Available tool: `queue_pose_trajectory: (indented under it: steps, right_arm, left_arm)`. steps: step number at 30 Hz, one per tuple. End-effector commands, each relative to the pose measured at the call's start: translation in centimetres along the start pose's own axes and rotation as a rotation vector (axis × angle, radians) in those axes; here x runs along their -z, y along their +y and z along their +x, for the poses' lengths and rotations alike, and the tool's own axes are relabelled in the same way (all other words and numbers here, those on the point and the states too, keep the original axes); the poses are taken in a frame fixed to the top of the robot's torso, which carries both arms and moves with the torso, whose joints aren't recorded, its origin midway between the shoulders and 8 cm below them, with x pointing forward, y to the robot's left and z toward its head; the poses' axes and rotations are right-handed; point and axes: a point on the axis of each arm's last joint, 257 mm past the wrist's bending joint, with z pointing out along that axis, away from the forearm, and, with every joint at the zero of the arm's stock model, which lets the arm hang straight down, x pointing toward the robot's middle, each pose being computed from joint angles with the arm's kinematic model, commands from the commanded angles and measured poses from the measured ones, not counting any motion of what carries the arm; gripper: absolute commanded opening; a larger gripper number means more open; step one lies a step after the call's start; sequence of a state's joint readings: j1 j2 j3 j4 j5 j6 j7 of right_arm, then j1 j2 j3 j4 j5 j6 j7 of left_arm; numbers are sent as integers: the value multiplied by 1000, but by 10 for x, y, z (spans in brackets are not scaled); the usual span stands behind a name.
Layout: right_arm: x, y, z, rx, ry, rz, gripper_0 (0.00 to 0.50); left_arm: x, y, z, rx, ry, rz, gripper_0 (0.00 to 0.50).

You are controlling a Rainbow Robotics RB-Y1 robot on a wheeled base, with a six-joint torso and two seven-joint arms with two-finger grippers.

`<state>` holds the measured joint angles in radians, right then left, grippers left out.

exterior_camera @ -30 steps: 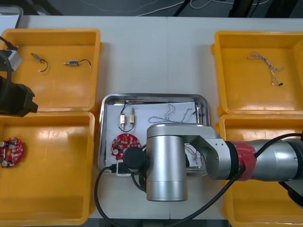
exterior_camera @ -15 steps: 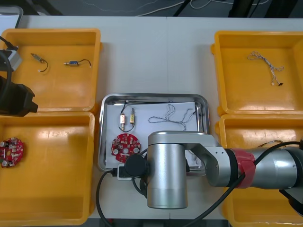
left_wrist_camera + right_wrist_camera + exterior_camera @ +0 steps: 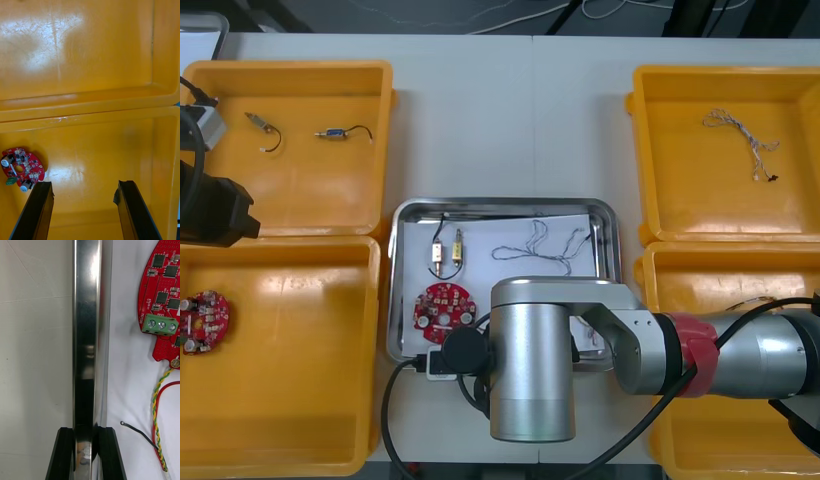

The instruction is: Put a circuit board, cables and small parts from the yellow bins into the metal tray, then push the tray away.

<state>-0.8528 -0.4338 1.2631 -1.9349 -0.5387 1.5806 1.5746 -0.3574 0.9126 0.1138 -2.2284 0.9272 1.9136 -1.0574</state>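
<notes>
right gripper (image 3: 85,435): shut tight on the rim of the metal tray (image 3: 88,333), with one black finger on each side of the rim.
right arm (image 3: 530,360): lies over the near side of the tray and covers that edge in the front view.
red circuit board (image 3: 165,296): lies flat inside the tray, near the gripped rim and a little way from the fingers, not touching them.
green and yellow cable (image 3: 159,416): runs from the board over the white tray floor, beside the rim.
thin black cable (image 3: 138,433): lies next to the green and yellow cable, close to one finger.
blue and white cable (image 3: 540,245): lies in loose loops in the middle of the tray.
small metal parts (image 3: 448,253): two, side by side in the tray, beyond the board.
left gripper (image 3: 84,185): wide open, holds nothing, hangs over the near left bin (image 3: 300,380).
second board (image 3: 22,168): lies in that bin, near one finger, not touching it.
far left bin (image 3: 290,72): has two little parts with black cables (image 3: 335,132).
far right bin (image 3: 725,75): has one twisted cable (image 3: 742,135).
near right bin (image 3: 655,262): partly under the right arm.
table (image 3: 510,120): light and bare between the far bins.
room: dark floor (image 3: 330,15) past the table's far edge.
</notes>
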Motion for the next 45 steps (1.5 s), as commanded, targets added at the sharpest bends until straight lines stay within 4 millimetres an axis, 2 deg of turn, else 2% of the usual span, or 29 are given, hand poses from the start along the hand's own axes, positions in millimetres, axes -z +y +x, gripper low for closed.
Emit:
queue_pose_trajectory:
  steps: [1, 21, 45]
  right_arm:
    - [10, -16, -8, 62, -14, 45, 18]
    - [22, -80, 5, 11, 23, 163, 13]
    - [36, -163, 4, -13, 53, 289, 0]
  left_arm:
    - [12, 19, -1, 19, -25, -56, 500]
    - [12, 19, -1, 19, -25, -56, 500]
    - [12, 19, -1, 19, -25, -56, 500]
